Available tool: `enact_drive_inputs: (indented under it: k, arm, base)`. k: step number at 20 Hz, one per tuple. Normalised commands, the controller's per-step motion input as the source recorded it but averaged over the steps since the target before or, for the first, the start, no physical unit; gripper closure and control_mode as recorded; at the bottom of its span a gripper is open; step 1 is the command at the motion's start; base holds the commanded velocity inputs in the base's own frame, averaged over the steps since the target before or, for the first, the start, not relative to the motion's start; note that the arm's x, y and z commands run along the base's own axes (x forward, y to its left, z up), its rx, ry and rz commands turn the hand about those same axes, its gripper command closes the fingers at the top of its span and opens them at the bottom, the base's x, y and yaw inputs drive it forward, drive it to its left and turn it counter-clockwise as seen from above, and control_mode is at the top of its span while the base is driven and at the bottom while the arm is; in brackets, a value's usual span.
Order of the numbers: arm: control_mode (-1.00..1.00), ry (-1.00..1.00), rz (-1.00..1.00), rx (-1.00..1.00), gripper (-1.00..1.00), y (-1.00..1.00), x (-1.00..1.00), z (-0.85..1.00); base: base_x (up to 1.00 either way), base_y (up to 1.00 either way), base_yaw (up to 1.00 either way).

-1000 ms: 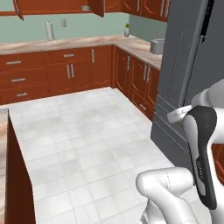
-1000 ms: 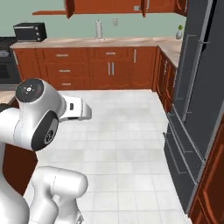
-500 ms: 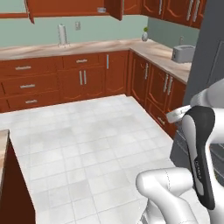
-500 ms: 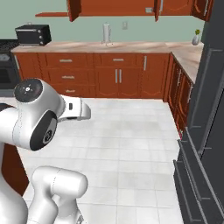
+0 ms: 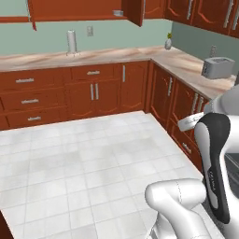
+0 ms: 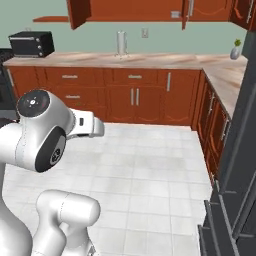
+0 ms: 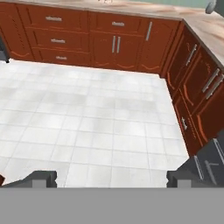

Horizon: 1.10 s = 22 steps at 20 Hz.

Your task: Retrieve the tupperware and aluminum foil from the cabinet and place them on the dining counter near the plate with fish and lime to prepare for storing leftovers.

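The cabinet [image 5: 79, 10] hangs on the far wall with its doors swung open, and it also runs along the top of the right base view [image 6: 131, 9]. A small grey tub, the tupperware [image 5: 117, 13], sits on its shelf beside the open door [image 6: 175, 14]. The aluminum foil is hidden from here. My gripper [image 7: 112, 180] is open over bare white floor tiles, with nothing between its fingertips [image 7: 42, 178]. A sliver of the dining counter's wood side [image 5: 3, 228] shows at the lower left corner. The plate, fish and lime are out of view.
A marbled wall worktop [image 5: 107, 53] wraps the corner above drawer units [image 6: 75, 85]. On it stand a white paper-towel roll [image 5: 71, 43], a toaster [image 5: 217, 67], a small vase [image 6: 235, 50] and a black oven [image 6: 31, 44]. A dark fridge [image 6: 240, 150] stands at the right. Open floor [image 5: 93, 158] lies ahead.
The whole picture has shifted as the base moved: the far wall units are nearer and more central, and the fridge has mostly left the left base view. The gripper stays open.
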Motion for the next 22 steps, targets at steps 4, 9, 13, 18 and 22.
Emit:
enact_drive_inputs:
  k: [4, 9, 13, 18, 22]
  arm:
    - [1.00, 0.00, 0.00, 0.00, -1.00, 0.00, 0.00, 0.00]
    - [1.00, 0.00, 0.00, 0.00, -1.00, 0.00, 0.00, 0.00]
    - [1.00, 0.00, 0.00, 0.00, -1.00, 0.00, 0.00, 0.00]
    - [1.00, 0.00, 0.00, 0.00, -1.00, 0.00, 0.00, 0.00]
    - [1.00, 0.00, 0.00, 0.00, -1.00, 0.00, 0.00, 0.00]
  base:
    - [1.00, -0.39, 0.06]
    - [1.00, -0.37, 0.00]
    - [1.00, -0.14, 0.00]
    - [1.00, 0.00, 0.00]
    - [1.00, -0.15, 0.00]
